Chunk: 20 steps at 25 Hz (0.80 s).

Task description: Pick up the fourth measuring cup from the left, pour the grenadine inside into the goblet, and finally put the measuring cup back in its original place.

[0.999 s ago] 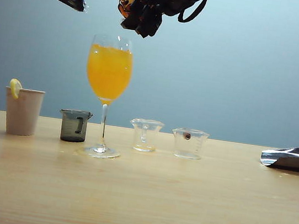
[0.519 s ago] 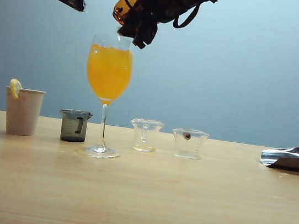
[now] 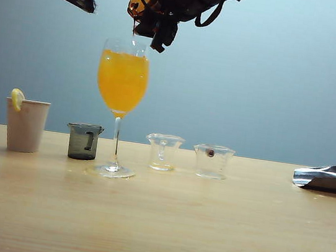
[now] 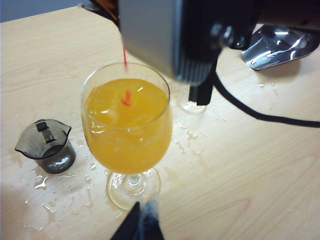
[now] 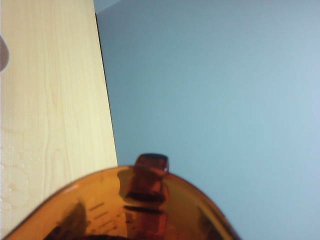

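Free room vs. blockers on the tabletop (image 3: 154, 224)

Front of tabletop wide open, also betw. clear cups and foil (image 3: 330, 177) at far right. Back row is tight: paper cup (image 3: 25, 125), grey cup (image 3: 84, 141), goblet (image 3: 119, 103), two clear cups (image 3: 164, 152) (image 3: 212, 161). Above the goblet, right tool (image 3: 154, 27) w/ amber cup (image 3: 140, 1) fills the air; left tool (image 4: 140, 225) hangs higher than the goblet's rim.

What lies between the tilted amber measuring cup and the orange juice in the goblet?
A thin red grenadine stream falls from the amber measuring cup into the goblet, shown in the left wrist view.
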Motion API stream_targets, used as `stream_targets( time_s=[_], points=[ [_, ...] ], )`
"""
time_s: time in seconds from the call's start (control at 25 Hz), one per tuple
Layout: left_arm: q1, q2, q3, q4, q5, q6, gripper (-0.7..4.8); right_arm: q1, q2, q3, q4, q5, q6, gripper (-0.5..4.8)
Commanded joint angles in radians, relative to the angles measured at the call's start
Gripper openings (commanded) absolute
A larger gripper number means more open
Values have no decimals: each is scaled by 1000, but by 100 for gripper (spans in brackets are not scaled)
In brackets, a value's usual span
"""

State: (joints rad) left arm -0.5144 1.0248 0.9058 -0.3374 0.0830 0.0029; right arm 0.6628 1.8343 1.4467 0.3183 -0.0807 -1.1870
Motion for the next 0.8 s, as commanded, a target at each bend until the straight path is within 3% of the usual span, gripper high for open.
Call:
stream_targets(
  time_s=[0.04, 0.8],
  points=[
    [1, -2, 4, 9, 0, -3, -5, 5, -8, 4, 30, 4, -34, 98],
    [1, -2, 4, 10, 0, -3, -5, 44, -35, 2, -2, 63, -87, 98]
  ],
)
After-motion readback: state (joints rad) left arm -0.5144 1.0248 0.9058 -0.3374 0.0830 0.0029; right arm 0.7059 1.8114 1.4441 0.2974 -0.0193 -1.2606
